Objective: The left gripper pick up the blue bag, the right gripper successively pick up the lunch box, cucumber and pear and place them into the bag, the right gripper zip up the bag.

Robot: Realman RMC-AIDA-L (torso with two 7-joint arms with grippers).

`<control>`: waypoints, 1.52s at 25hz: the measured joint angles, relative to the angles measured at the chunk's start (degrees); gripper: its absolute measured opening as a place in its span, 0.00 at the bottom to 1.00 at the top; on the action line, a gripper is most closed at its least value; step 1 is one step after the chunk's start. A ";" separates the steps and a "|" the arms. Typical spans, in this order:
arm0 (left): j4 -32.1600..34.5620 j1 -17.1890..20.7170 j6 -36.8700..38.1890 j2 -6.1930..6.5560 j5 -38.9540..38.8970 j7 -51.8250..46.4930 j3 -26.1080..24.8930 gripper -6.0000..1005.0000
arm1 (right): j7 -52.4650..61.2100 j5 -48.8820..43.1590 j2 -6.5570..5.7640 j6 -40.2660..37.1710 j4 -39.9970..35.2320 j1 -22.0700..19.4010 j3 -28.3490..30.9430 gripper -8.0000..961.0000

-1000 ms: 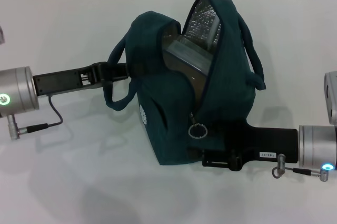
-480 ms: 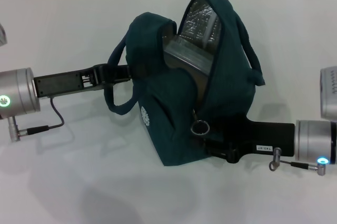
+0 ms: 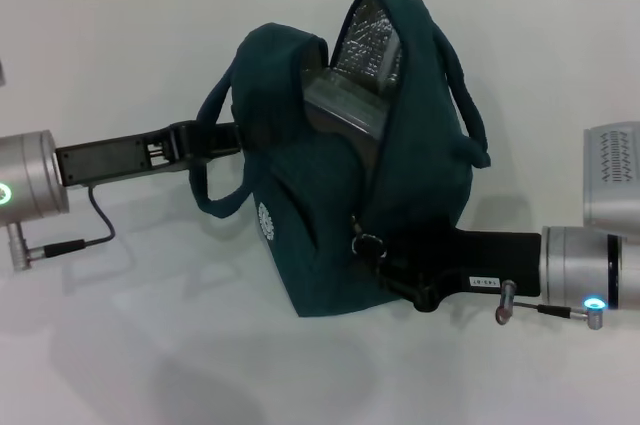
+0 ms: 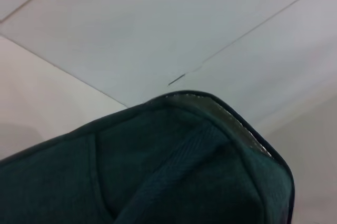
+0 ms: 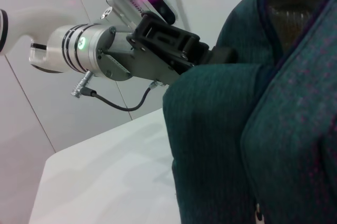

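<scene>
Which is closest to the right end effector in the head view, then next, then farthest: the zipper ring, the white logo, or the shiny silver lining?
1. Zipper ring, right beside the right end effector, low on the bag's front.
2. White logo, low on the bag's left side.
3. Silver lining, up top inside the opening.

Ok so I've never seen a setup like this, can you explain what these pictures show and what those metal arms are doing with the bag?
This is a two-armed robot at a white table. One picture looks down from its head; the other two come from cameras on its wrists. The left gripper reaches into the side of a dark blue bag. The right gripper is at the bag's lower front, by the zip's ring pull. The bag's mouth is open, showing silver lining and a grey lunch box. I can see only part of the fingers.
</scene>
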 joint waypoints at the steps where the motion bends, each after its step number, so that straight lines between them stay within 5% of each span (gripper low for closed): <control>1: 0.01 0.04 0.00 0.07 -0.05 0.00 0.00 0.07 | -0.06 0.06 0.00 -0.06 0.00 -0.36 0.39 0.21; 16: 0.36 0.06 -0.47 0.44 -0.17 0.00 -0.19 0.07 | -0.66 1.46 -0.01 -0.55 -0.25 -2.91 1.36 0.03; 31: 0.20 0.38 -0.80 1.09 -0.36 -0.01 -0.30 0.07 | -1.61 1.36 -0.56 -10.11 -0.75 -8.80 9.15 0.03; 38: 0.23 0.50 -0.80 0.74 -0.35 0.00 -0.29 0.07 | -1.71 -0.10 -0.90 -15.35 -0.41 -7.90 9.44 0.03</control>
